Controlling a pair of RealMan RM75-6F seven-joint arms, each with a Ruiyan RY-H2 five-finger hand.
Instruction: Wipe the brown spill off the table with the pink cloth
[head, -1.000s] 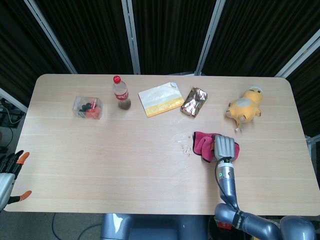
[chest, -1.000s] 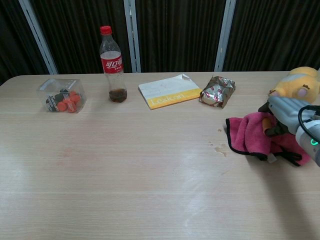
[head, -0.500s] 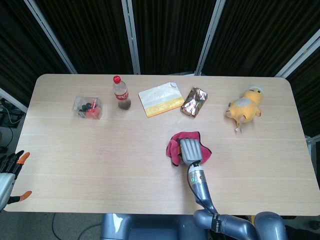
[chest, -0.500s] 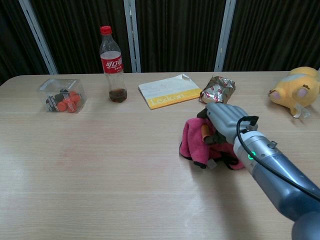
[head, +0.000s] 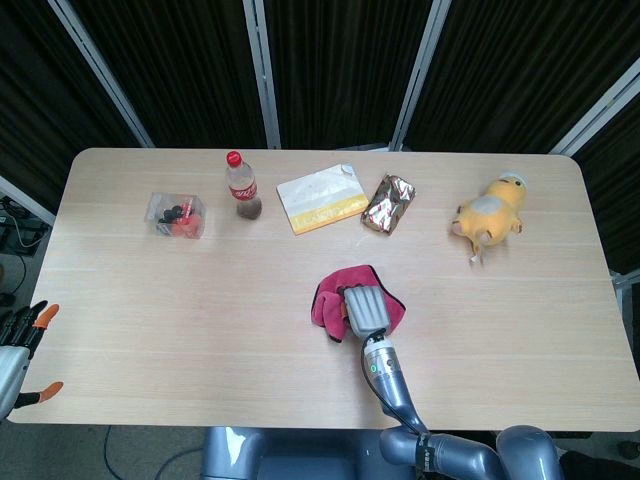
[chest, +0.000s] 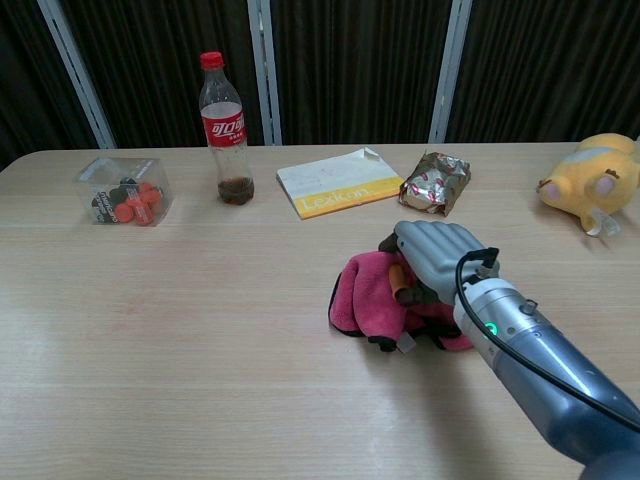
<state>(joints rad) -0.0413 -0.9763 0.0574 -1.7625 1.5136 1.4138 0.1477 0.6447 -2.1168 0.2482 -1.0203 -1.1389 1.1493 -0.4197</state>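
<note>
Light: bright and even, coming from above; the table (head: 200, 300) is well lit in both views.
Glare: a pale sheen on the wood in the chest view, near the front edge.
Shadows: soft and short, one under the right hand (chest: 435, 262) and its arm.
Background: the dark curtains (chest: 350, 60) stay almost black.
Sharpness: both views are clear, without motion blur.
Distortion: the table edges curve slightly in the head view.

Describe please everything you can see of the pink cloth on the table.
The pink cloth is a soft, fuzzy fabric with a dark edge trim, crumpled into folds, not spread flat. It lies on the light wooden table near its middle, in front of the yellow-and-white book. The robot's right hand rests on top of it, fingers bent down over its right part. Nothing else touches it.
</note>
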